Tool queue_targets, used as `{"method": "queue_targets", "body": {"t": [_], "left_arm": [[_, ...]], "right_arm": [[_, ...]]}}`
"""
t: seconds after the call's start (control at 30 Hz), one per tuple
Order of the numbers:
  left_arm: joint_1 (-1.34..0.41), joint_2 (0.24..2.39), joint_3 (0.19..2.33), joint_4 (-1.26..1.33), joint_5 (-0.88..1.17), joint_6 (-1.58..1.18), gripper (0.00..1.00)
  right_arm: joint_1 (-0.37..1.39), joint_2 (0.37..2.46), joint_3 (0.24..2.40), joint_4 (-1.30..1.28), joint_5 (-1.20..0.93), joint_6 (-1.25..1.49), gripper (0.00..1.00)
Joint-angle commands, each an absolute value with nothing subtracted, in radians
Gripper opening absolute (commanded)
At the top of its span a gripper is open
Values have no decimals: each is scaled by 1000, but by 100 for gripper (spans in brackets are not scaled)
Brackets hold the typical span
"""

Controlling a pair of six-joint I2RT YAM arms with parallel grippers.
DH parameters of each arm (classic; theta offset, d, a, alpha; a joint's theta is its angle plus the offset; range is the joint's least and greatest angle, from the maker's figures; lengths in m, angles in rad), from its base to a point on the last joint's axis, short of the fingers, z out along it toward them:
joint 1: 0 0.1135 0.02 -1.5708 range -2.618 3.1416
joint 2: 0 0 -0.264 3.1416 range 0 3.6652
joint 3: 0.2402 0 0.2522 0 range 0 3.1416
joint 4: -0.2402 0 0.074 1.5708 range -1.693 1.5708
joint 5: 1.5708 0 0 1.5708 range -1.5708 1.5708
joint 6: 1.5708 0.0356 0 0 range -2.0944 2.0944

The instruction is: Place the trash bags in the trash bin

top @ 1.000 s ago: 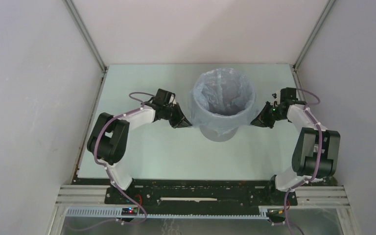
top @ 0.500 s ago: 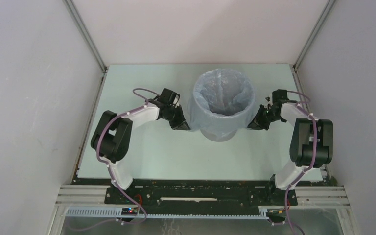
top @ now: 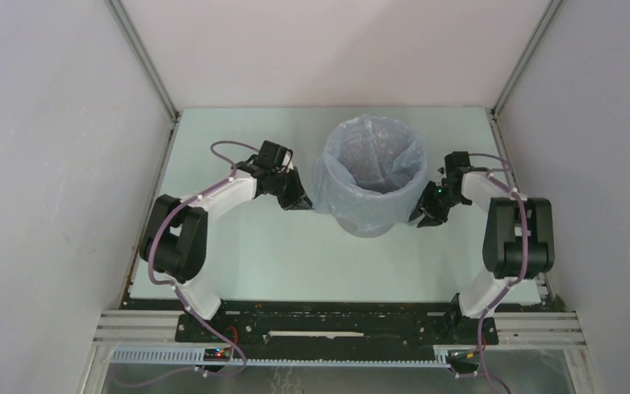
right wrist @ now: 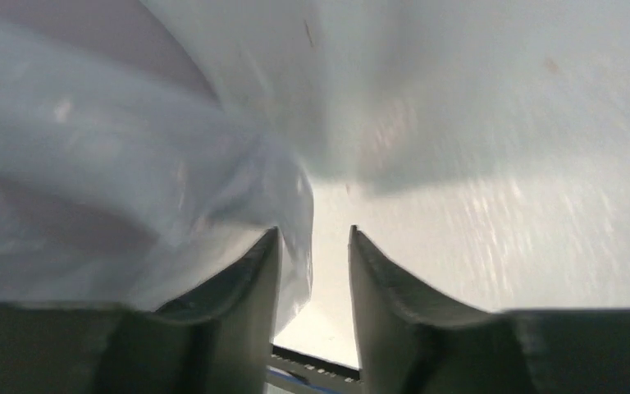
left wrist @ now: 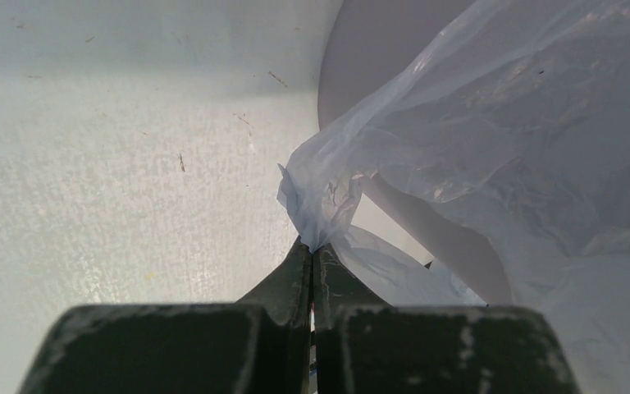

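The pale blue trash bag [top: 373, 168] lines the grey trash bin [top: 367, 223] in the middle of the table, its film folded down over the rim and outer wall. My left gripper [top: 305, 202] is shut on a pinch of the bag's edge [left wrist: 320, 201] at the bin's left side. My right gripper [top: 421, 219] is open at the bin's lower right; the bag's film [right wrist: 131, 172] hangs against the left finger [right wrist: 246, 287], with a loose flap in the gap, not gripped.
The pale green table [top: 238, 254] lies inside white enclosure walls. A metal rail runs along the near edge with the arm bases [top: 336, 328].
My right gripper has let go of the bag's edge, opened, and dropped lower beside the bin. My left gripper keeps its pinch and has shifted slightly up and left.
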State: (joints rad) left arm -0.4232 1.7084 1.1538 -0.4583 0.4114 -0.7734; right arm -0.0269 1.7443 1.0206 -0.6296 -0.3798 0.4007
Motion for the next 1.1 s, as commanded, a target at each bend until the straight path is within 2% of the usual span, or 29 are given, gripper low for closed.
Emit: {"method": "queue_targets", "body": {"t": [0.0,0.07,0.17,0.2,0.3,0.5,0.67,0.77,0.87,1.07], "left_arm": [[-423,1671,1190,-446,422,-739,1],[-423,1665,1189,-446,435,-743,3],[-423,1657,1168,-440,451,-749,3],[-424,1649,1146,-437,460,-747,3],[-423,1645,1127,-432,468,-748,2],[-423,1635,1133,-425,470,-752,3],[-424,1631,1119,-416,472,-755,3],[-425,1630,1099,-394,476,-770,3],[-426,1634,1081,-375,480,-780,3],[-426,1652,1078,-366,486,-786,2]], "right_arm": [[-70,1529,1092,-781,-263,390,54],[-108,1439,1107,-842,-257,393,64],[-165,1332,1172,-946,-227,374,70],[-168,1262,1284,-1007,-177,343,75],[-127,1244,1452,-1041,-183,339,77],[207,1394,1801,-1109,-56,303,83],[415,1582,1963,-1137,38,258,82],[476,1673,1952,-1121,80,247,80],[492,1709,1834,-1058,99,247,81],[507,1747,1645,-866,108,248,86]]}}
